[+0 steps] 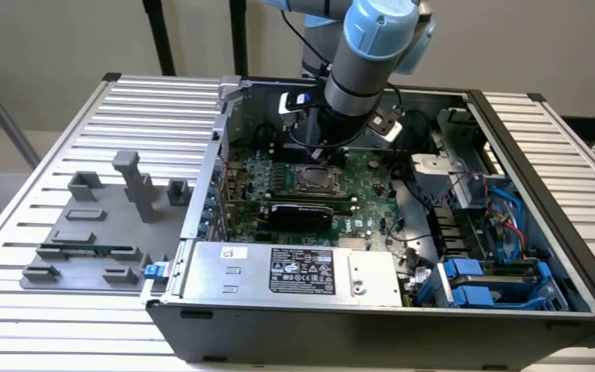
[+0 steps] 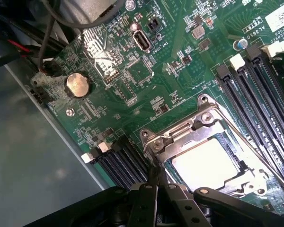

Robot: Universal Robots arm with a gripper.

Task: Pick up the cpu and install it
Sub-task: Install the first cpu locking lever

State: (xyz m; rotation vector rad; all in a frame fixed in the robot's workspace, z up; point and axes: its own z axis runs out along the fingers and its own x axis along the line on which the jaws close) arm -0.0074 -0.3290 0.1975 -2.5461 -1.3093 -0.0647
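Wrist view: gripper (image 2: 154, 177) fingers pressed together, closed, nothing between them, tips right at the edge of the metal socket frame (image 2: 199, 137). cpu (image 2: 206, 165) sits flat inside that frame, silvery top plate showing, frame rim around it. Dark memory slots (image 2: 260, 104) run beside the socket, more slots (image 2: 118, 158) on the other side. Coin battery (image 2: 78, 85) on the green motherboard (image 2: 156, 66), well apart from the socket. Exterior view: arm (image 1: 365, 54) reaches down into the open computer case (image 1: 525, 155), gripper (image 1: 324, 159) over the socket (image 1: 313, 180); power supply (image 1: 287, 271) near the case front; grey fixture blocks (image 1: 122, 194) on the slatted table (image 1: 29, 186), exterior view's left.
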